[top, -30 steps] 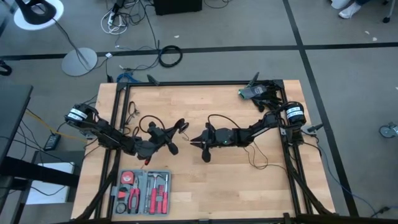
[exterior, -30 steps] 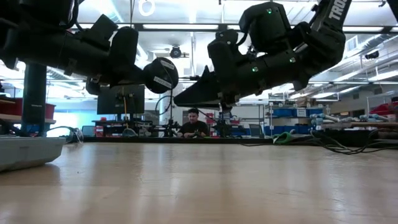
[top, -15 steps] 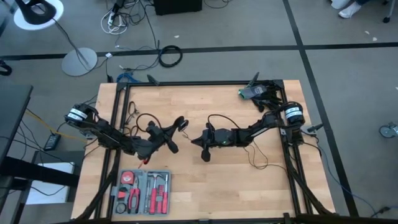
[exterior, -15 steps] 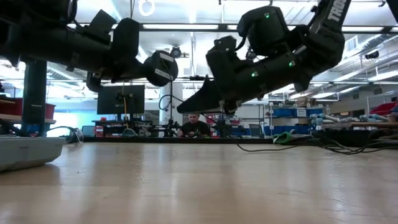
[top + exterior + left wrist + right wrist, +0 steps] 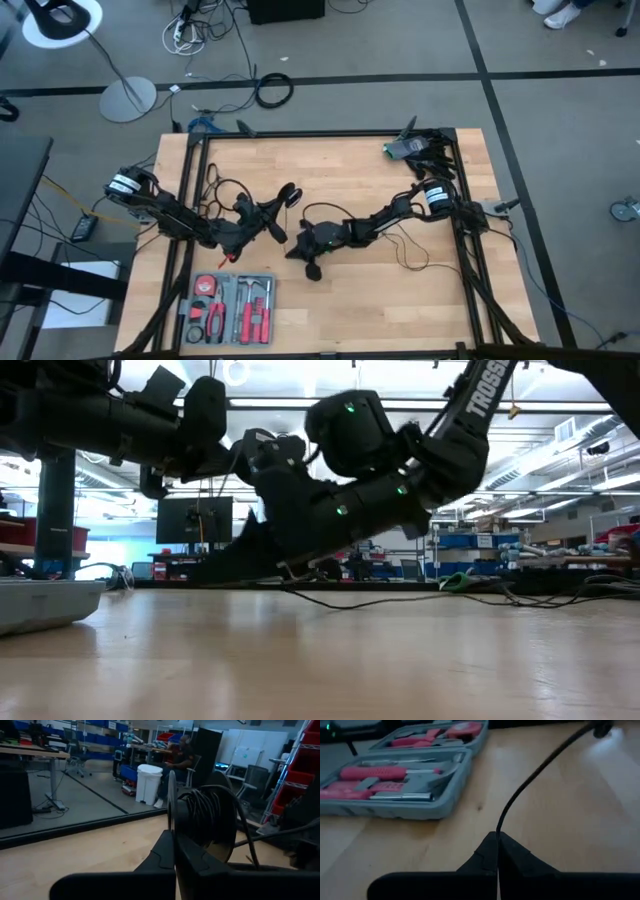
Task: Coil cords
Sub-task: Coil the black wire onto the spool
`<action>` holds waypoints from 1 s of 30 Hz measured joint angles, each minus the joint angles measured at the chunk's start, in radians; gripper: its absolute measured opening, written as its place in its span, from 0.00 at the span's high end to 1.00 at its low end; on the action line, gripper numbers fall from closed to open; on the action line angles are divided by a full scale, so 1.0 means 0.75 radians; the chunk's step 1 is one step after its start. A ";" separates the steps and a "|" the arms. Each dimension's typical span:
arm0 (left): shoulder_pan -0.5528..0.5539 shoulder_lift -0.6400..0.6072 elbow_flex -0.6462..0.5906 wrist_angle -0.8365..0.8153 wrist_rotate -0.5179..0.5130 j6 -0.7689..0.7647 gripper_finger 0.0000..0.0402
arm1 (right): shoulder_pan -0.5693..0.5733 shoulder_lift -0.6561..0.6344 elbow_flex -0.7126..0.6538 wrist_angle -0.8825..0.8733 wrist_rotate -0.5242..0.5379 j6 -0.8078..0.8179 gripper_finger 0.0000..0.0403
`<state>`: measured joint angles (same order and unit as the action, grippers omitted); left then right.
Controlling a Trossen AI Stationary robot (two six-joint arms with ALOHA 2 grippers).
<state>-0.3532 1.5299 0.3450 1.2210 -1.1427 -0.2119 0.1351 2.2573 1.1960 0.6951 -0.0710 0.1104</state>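
Note:
The cords are one thin black cord, partly wound on a small round black puck (image 5: pixel 205 815) that my left gripper (image 5: pixel 278 205) holds up over the table's left middle. A loose loop (image 5: pixel 225 186) lies on the wood behind it. My left gripper (image 5: pixel 172 845) is shut on the puck. My right gripper (image 5: pixel 302 260) is at the table's middle, low and slanting down, shut on a free strand of the cord (image 5: pixel 520 795). More cord trails past the right arm (image 5: pixel 410 258). My left gripper pinches the rim of the puck's near disc (image 5: pixel 171 822) between its two fingers, coming at it level from the table's left. The puck stands on edge, lifted clear of the table, with the wound cord beside the fingers. My right gripper pinches a single strand of the cord (image 5: pixel 497 832) between its fingertips. The fingers slant down toward the table's near left side. The strand runs on away from the tips above the wood in a gentle curve.
An open grey tool case (image 5: pixel 228 305) with red-handled tools sits at the near left, close ahead of my right gripper (image 5: pixel 395 775). A pale device (image 5: pixel 405 148) sits at the far right corner. Bare wood lies at the near middle and right.
My right gripper has gone down and toward the table's near left, tipping its fingers lower, until it is close above the wood near the tool case. The cord strand has come along with it and now lies stretched out behind it over the table.

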 joint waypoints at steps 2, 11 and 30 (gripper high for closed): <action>0.007 0.000 -0.001 0.003 0.002 -0.001 1.00 | -0.010 -0.017 0.009 -0.048 -0.006 -0.083 1.00; 0.009 0.000 -0.001 0.098 0.112 0.000 1.00 | -0.091 -0.036 0.018 -0.218 0.014 -0.048 1.00; -0.029 0.000 -0.020 0.180 0.120 0.133 1.00 | -0.124 -0.298 -0.071 -0.817 0.323 -0.045 1.00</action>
<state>-0.3746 1.5299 0.3298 1.3559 -1.0527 -0.1121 0.0420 2.0334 1.1425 0.0827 0.1709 0.0767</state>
